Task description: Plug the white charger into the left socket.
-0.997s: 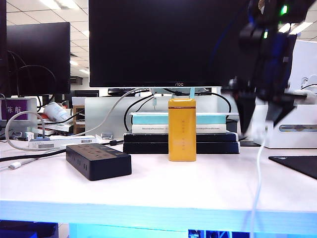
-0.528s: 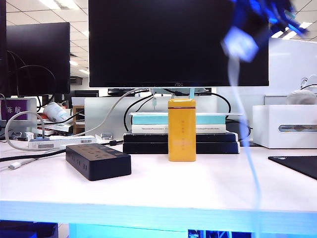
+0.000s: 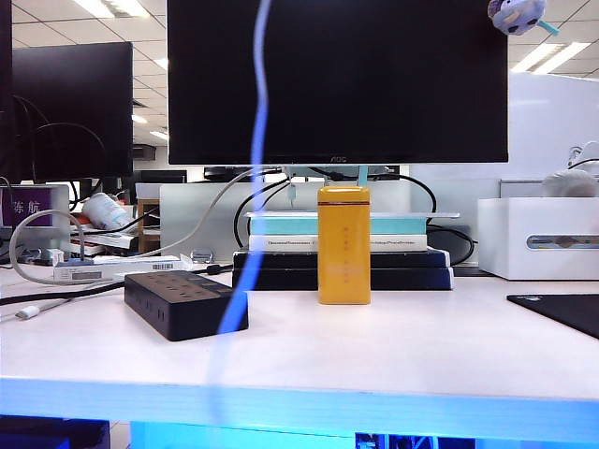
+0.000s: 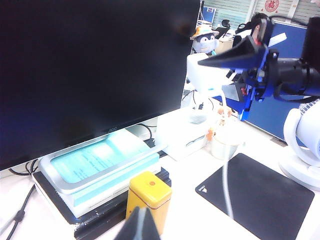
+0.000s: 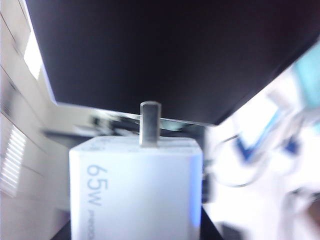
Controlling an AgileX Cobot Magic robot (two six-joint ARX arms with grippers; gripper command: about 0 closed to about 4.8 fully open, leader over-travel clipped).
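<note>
- White charger (image 5: 136, 187): smooth matte plastic block with rounded edges, grey "65W" print on one face, one metal prong edge-on at its end. It fills the right wrist view, backed by the dark monitor screen.
- Right gripper (image 4: 210, 75): seen in the left wrist view high above the counter, in front of the monitor (image 4: 90, 65); its dark tapered fingers (image 4: 235, 54) pinch the white charger (image 4: 204, 76), and one thin white cable (image 4: 226, 165) hangs from it.
- In the exterior view the cable (image 3: 253, 187) shows only as a blurred pale streak across the monitor (image 3: 337, 79); the charger itself is out of that frame.
- Left gripper (image 4: 139, 226): only a dark tip shows, below the monitor; fingers pressed together, nothing between them.
- Black power strip (image 3: 186, 302): one brick-shaped block, matte, lying on the white counter (image 3: 393, 346) left of the monitor's stand; the left socket (image 3: 154, 278) is at its far-left end, unoccupied.
- One yellow tin (image 3: 343, 245), upright, rectangular, glossy, directly below the monitor.
- One black mat (image 3: 562, 311) lies flat, right of the monitor.
</note>
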